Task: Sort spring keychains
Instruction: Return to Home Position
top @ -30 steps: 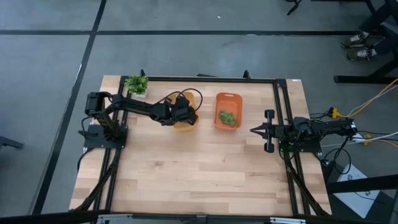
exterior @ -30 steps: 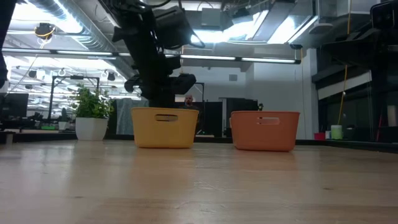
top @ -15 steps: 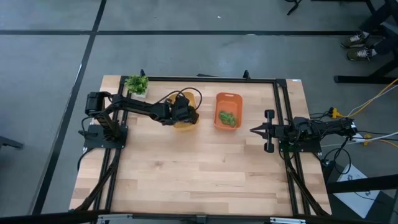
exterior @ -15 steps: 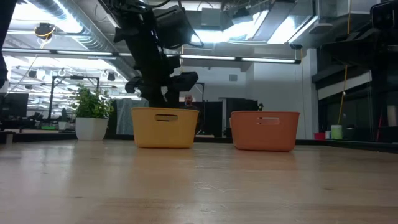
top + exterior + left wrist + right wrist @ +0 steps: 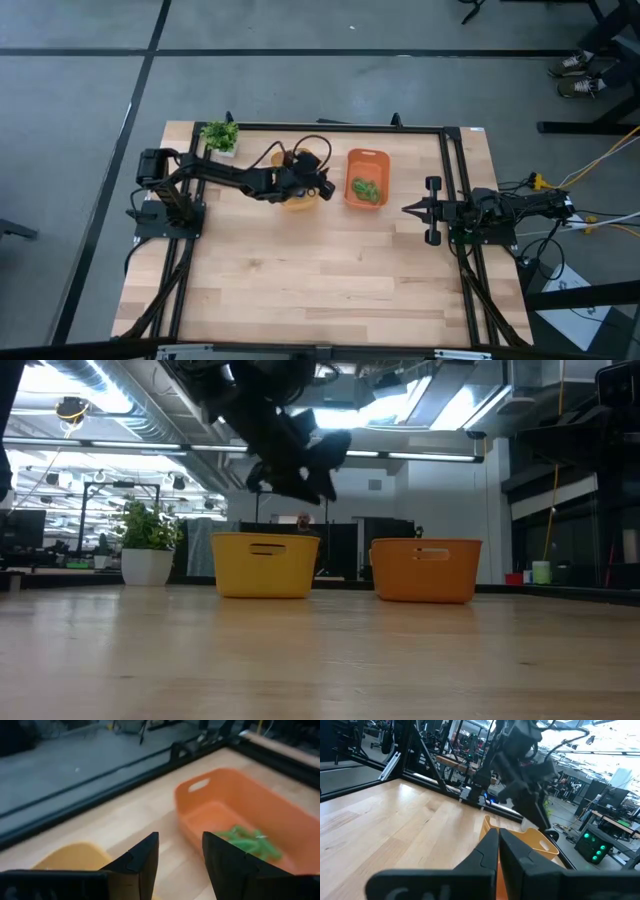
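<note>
1. While the left arm is reaching out along the back of the table point(image 5: 300, 285), the left gripper point(image 5: 180, 840) is hanging in the air. Its two fingers point(image 5: 142, 862) are standing apart, and nothing is sitting between them.
2. From above, that gripper is hovering over the yellow bin point(image 5: 292, 204), on the side facing the orange bin point(image 5: 350, 160). The table-level camera is showing it well clear of the yellow rim.
3. Just beyond the fingertips, the green spring keychains point(image 5: 366, 189) are lying in one loose clump on the floor of the orange bin.
4. The arm is covering most of the yellow bin's inside from overhead and its wall is blocking the low view. I cannot tell where the blue spring keychains are.
5. The two bins are standing side by side with a narrow gap between them, toward the back of the table. The small plant point(image 5: 219, 135) is sitting in its white pot at the back left corner.
6. Over at the right edge, the right gripper point(image 5: 408, 210) is waiting high above the table. Its fingers are pressed together on nothing and pointing in toward the middle of the table.
</note>
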